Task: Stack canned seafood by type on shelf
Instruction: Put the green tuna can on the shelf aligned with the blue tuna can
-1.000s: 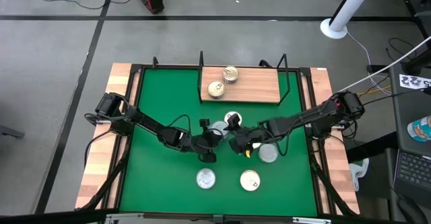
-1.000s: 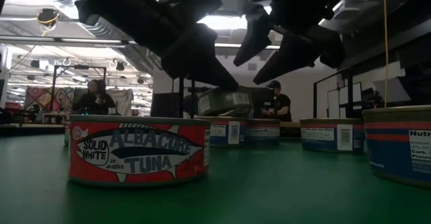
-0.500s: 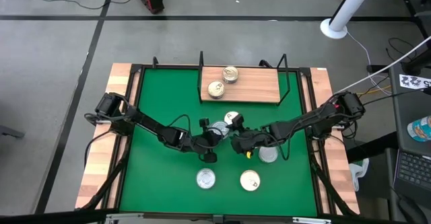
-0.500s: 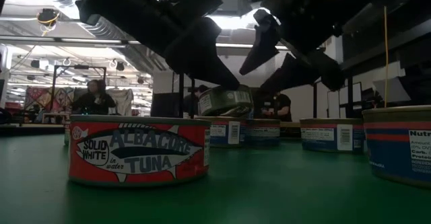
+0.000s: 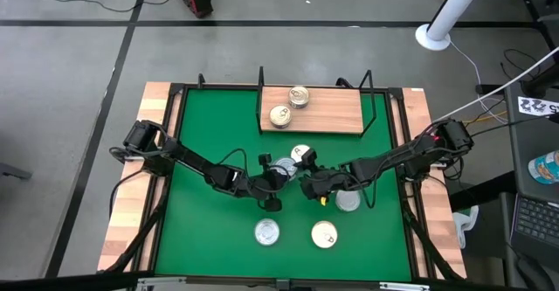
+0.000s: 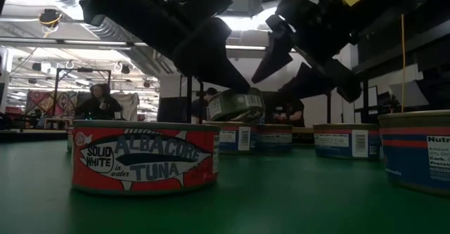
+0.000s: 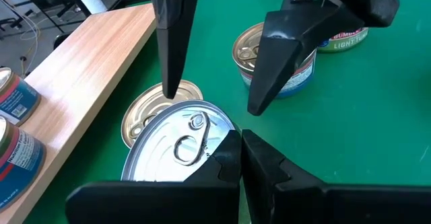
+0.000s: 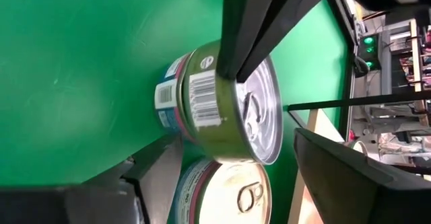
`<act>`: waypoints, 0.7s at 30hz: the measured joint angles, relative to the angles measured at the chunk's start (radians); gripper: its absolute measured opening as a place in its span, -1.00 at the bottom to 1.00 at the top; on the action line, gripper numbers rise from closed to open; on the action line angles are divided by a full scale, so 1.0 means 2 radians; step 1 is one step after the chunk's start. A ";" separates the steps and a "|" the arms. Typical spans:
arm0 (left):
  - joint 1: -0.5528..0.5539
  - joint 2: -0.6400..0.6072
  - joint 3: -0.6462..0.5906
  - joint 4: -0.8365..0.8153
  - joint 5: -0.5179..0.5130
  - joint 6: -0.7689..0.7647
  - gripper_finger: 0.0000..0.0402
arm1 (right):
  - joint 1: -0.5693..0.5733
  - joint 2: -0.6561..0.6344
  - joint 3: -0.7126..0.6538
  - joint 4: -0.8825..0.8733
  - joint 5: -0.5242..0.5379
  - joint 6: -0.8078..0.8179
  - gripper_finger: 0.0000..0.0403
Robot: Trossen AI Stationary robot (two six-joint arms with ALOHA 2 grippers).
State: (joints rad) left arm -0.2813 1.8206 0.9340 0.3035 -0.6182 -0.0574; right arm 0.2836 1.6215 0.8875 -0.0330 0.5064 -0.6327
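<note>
Silver-topped tin [image 6: 235, 106] hangs tilted in left claw [image 5: 273, 184].

Two dark jointed arms — black cables, wedge-shaped matte claw fingers [image 7: 283, 56].

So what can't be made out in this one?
- The silver-topped can pinched by the left gripper: high view, mostly covered by both grippers.
- The right gripper, open around it: pad contact unclear in any view.
- The two cans on the shelf: labels too small, high view.
- The rightmost can: cut off by the low view's edge.
</note>
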 joint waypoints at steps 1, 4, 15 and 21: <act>0.000 0.000 0.000 0.000 0.000 0.000 -0.99 | 0.000 0.000 0.000 0.004 0.000 0.000 0.39; 0.000 0.000 0.000 0.001 0.000 -0.004 -0.99 | 0.000 0.006 0.000 0.017 0.004 0.000 0.39; 0.000 0.000 0.001 0.004 0.000 -0.011 -0.99 | 0.000 0.050 0.000 0.049 0.042 0.000 0.39; 0.000 0.000 0.001 0.015 0.000 -0.011 -0.99 | 0.000 0.059 0.000 0.069 0.066 0.000 0.39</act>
State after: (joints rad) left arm -0.2806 1.8202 0.9352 0.3337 -0.6181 -0.0799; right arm 0.2836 1.7397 0.8883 0.1041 0.6391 -0.6334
